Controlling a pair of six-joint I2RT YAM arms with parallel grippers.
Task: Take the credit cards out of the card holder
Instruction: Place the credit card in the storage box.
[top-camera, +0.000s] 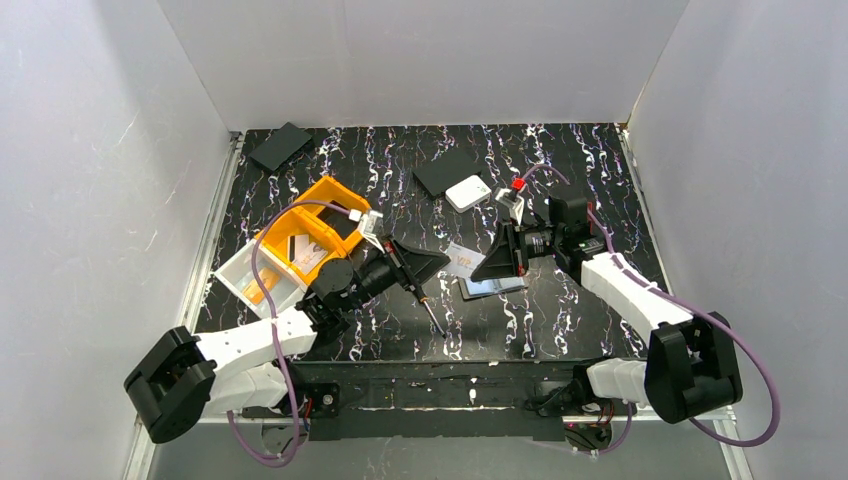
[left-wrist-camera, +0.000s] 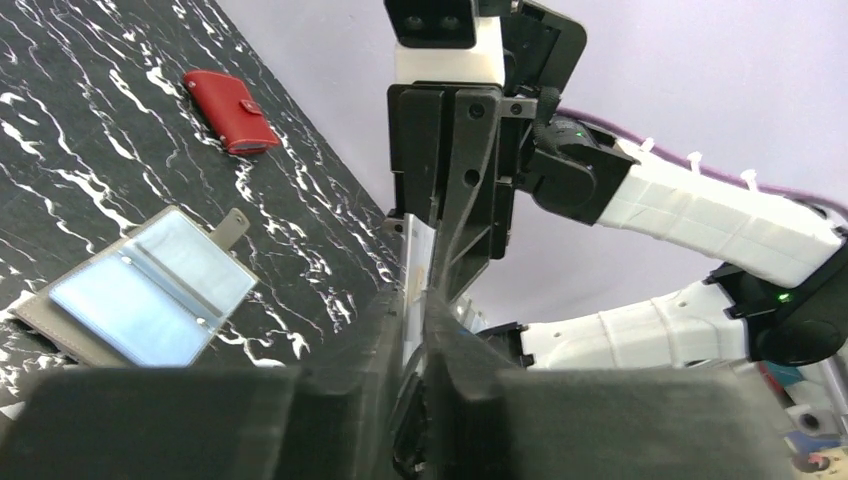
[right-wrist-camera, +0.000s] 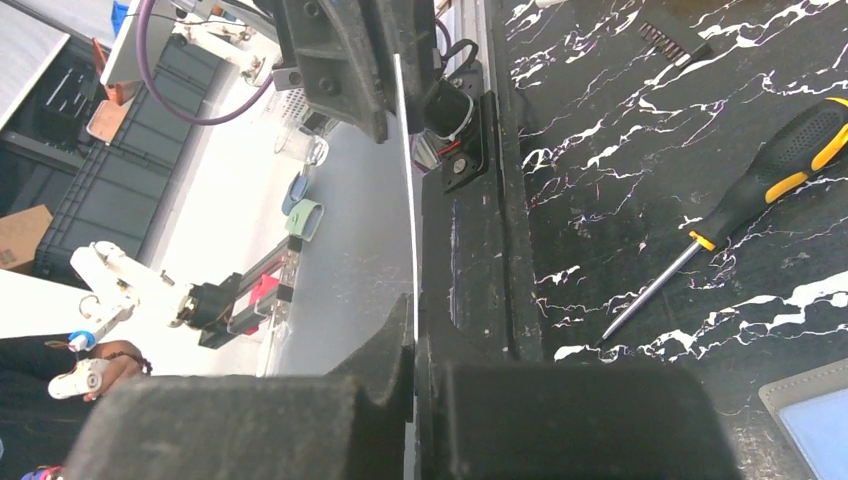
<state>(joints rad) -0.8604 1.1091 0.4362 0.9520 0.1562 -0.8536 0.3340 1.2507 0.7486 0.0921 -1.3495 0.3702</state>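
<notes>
Table: black top w/ white veining, white walls on 3 sides; both arms reached in from 6 o'clock.
Holder: card holder lay open & flat near table centre, snap tab out, pale blue inside facing up; neither claw touched it.
Card: 1 credit card was up off the table, edge-on between the 2 claws, clear of the holder.
Grip, left: left gripper was just opening at the card's 9 o'clock end; its wrist view showed the card between its slightly parted fingers.
Grip, right: right gripper was closed on the card's 3 o'clock end; same card, so prob a hand-over, in my judgement.
Holder vs claws: in top view the holder sat at approx 4 o'clock of the right gripper's tips, just beside & lower down on the table; approx 4 o'clock of the left gripper's tips, near but apart.
Done: at least 1 card was out of the holder.
Left to do: that card was not yet set down; the sleeves showed pale blue, so more cards prob sat inside, count can't be told.
Next, est.: 1 claw lets go, the other puts the card down, then back to the holder.
Nearby: screwdriver at 7 o'clock of the card; orange bin at 9 o'clock; white box at 12 o'clock; red wallet further out on the table.
</notes>
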